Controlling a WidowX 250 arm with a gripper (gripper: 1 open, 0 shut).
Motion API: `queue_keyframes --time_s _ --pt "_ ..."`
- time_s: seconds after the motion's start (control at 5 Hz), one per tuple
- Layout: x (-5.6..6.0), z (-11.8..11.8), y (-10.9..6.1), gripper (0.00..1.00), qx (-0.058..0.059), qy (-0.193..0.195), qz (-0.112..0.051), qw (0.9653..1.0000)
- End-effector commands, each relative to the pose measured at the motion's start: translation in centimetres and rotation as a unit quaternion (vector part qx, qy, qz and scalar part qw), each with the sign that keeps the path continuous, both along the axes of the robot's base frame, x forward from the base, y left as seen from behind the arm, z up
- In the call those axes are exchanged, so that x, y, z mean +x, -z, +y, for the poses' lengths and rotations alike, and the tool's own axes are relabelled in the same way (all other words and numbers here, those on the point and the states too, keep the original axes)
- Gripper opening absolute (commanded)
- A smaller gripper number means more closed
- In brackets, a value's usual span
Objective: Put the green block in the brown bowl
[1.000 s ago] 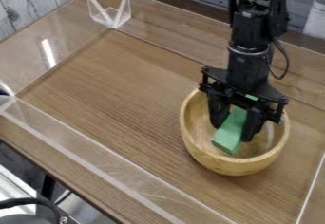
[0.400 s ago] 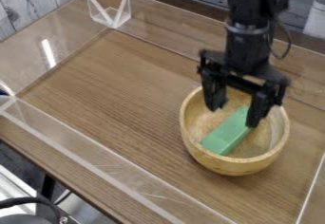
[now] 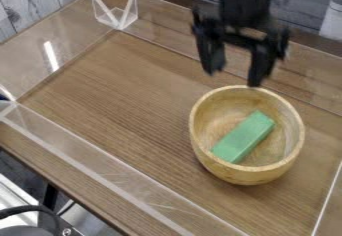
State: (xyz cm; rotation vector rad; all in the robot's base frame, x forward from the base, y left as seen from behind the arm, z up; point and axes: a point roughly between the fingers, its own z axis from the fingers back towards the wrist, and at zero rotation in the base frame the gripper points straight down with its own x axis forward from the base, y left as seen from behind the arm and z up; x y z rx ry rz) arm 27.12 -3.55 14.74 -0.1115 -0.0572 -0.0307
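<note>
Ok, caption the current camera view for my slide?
Green block inside the brown bowl, open gripper above.

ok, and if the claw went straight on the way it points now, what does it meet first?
Probably the round light tan wooden bowl, or the flat bright green block inside it. The claw points down above its far side; with one view, depth is unclear.

green block: solid bright green, elongated, flat, lying inside bowl on its floor, slanted across it | brown bowl: round, light tan wood, thick rim, upright on the wooden surface, near its right edge, holding the block
</note>
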Motion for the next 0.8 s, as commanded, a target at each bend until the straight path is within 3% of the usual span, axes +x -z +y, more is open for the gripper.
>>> queue_keyframes --time_s 0.0,0.2,0.4,0.6 --pt "0.4 2.8 -3.8 1.00 0.012 -0.016 -0.042 0.9989" --pt "0.4 7.2 -4.4 1.00 0.028 -0.053 -0.045 0.9972" --pt "-0.7 11.2 -4.6 1.00 0.040 -0.080 -0.041 0.9951" --pt "-1.8 13.8 -3.7 1.00 0.044 -0.088 -0.038 0.9944"
